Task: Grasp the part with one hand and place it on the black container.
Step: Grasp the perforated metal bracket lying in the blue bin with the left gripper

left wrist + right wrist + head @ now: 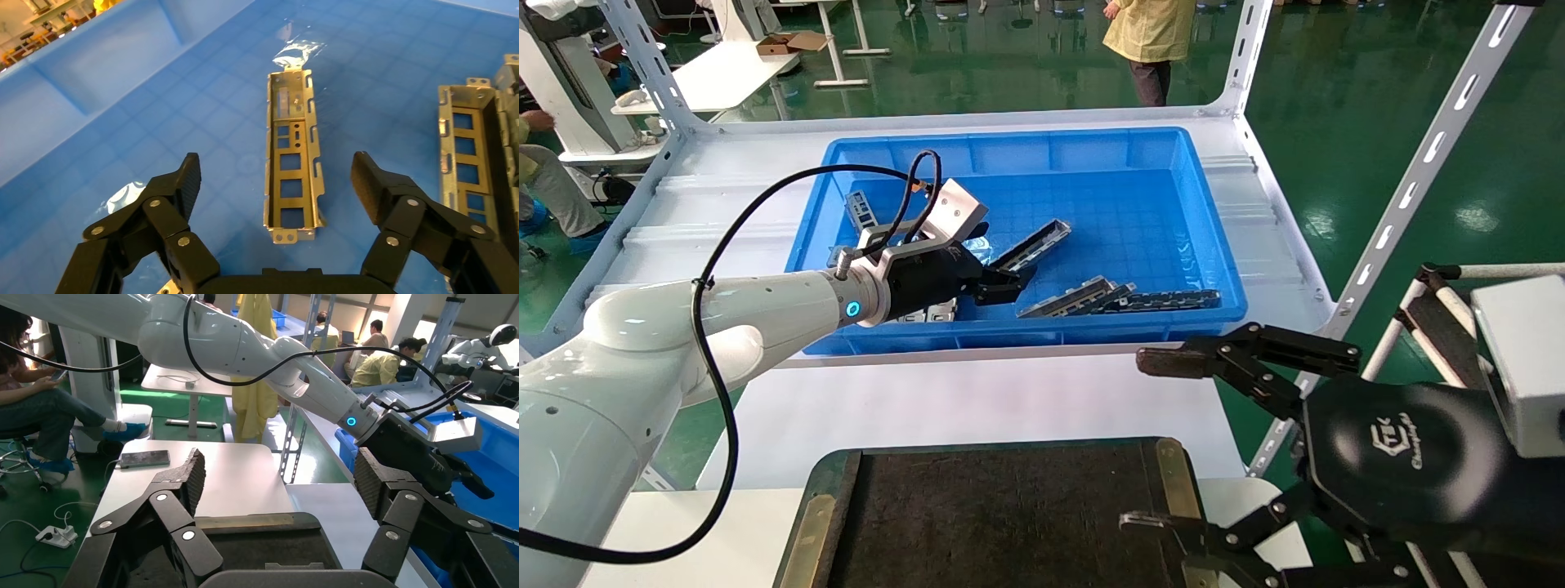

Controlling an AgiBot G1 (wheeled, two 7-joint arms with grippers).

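1. A white rack (977,392) carries the work; its bare shelf shows between the bin and the tray.
2. The blue bin (1042,147) stands on the shelf's far half and holds several metal pieces.
3. The black container (1009,523), a dark felt-faced tray with a green rim and brass strips, sits at the near edge, well apart from the bin and with nothing on it.
4. The right gripper (1144,441) hangs by the tray's far right corner, its fingers spread wide and holding nothing; the right wrist view shows both pads apart above the tray.
5. The left gripper (1013,282) reaches into the bin over its floor, jaws wide apart and empty.
6. The part (292,156) lies flat on the bin floor, open side up, its slotted base showing; in the left wrist view it sits between the two spread pads (188,184), touching neither.
7. More channels (1120,298) lie near the bin's front wall, to the right of the left gripper, and another (860,208) lies toward the bin's left side.
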